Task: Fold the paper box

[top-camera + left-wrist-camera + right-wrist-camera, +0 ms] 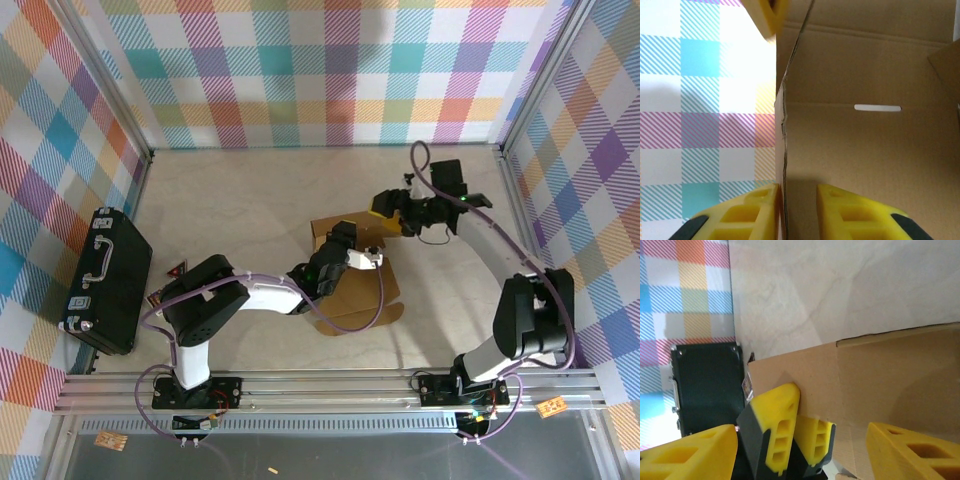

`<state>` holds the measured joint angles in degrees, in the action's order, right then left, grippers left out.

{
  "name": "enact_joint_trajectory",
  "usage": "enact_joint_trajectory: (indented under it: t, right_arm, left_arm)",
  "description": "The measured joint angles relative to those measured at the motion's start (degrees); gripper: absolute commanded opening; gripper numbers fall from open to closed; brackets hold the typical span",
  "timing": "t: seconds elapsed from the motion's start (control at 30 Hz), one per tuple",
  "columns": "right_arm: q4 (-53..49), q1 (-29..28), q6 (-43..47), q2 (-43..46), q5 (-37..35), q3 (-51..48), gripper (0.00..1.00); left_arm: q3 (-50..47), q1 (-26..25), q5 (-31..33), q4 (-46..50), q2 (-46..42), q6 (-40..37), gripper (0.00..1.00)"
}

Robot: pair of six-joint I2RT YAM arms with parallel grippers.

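Observation:
The brown paper box (358, 292) lies partly folded at the table's middle, one panel standing up at its far side. My left gripper (343, 237) reaches over it. In the left wrist view its yellow jaws (797, 189) straddle the upright panel's edge (784, 130): the left finger touches the cardboard and the right finger stands a small gap off. The box's inner face (865, 150) has a white slot. My right gripper (385, 208) hovers just behind the panel, open; its wide-set fingers (802, 432) frame the left gripper (802, 407) and the cardboard (880, 370).
A black hard case (105, 280) with a handle lies at the left wall, and it shows again as the dark case (707, 385) in the right wrist view. Two small packets (178, 268) sit beside it. Plaid walls enclose the marble-look table (250, 200); an aluminium rail (330, 385) runs along the near edge.

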<state>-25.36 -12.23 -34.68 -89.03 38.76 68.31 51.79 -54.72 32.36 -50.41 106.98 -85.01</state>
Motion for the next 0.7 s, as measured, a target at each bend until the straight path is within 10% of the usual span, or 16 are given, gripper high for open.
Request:
enact_joint_trajectory:
  t: [0.43,0.7]
  right_arm:
    - [7.5,-2.8,-3.0,-7.6,-0.9,-0.1,0.74]
    - [9.5,5.5,-2.9,7.4,-6.1,-11.4,0.81]
  left_arm:
    - [-2.2,0.0,-2.6,-5.7,2.2,-2.3,0.25]
    - [-2.2,1.2,-4.5,-3.5,1.5,1.0,0.21]
